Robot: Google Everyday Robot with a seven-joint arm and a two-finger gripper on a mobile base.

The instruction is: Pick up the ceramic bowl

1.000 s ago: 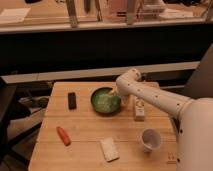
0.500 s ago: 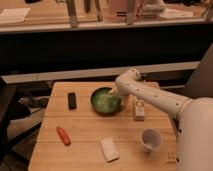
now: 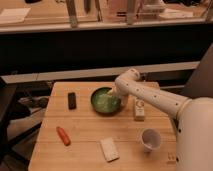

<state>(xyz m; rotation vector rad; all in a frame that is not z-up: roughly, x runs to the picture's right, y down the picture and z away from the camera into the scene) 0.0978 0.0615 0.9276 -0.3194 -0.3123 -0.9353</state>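
The ceramic bowl (image 3: 104,101), dark green outside with a lighter speckled inside, sits on the wooden table (image 3: 85,150) at the back middle. My gripper (image 3: 115,97) reaches down from the right onto the bowl's right rim, partly over its inside. It is open, and the bowl rests flat on the table. The white arm (image 3: 150,97) runs from the right edge of the view to the bowl.
A black rectangular object (image 3: 72,100) lies left of the bowl. A small pale box lies right of it, under the arm. Nearer the front are an orange carrot (image 3: 63,135), a white packet (image 3: 109,149) and a white cup (image 3: 150,139).
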